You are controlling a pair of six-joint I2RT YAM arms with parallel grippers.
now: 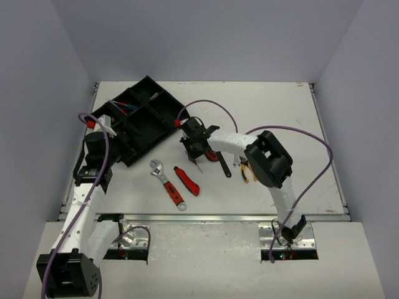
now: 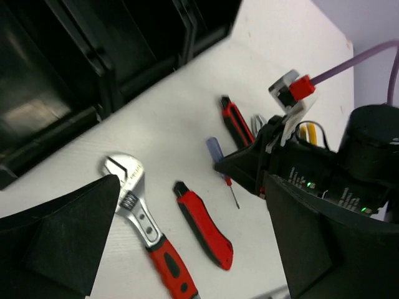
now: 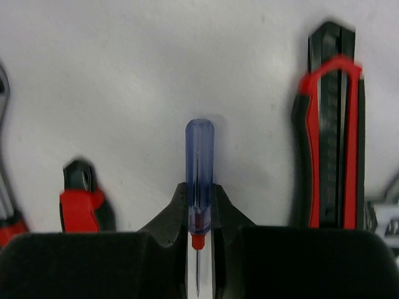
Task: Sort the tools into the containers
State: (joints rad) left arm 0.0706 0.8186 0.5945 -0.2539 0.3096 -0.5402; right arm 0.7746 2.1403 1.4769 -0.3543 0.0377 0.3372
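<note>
Screwdriver: one, blue, on table, clenched in right claw. Two knives flank it: 3 o'clock, 7 o'clock. Wrenches and one pliers lie loose. Left claw released, by tray, 10 o'clock.

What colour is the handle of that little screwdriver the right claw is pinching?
The screwdriver handle is translucent blue; the right wrist view shows it best.

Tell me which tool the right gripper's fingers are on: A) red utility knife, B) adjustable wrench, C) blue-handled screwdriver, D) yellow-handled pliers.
C: the right wrist view shows the right gripper pinching the blue-handled screwdriver low on its handle, with the red utility knife lying apart beside it.
</note>
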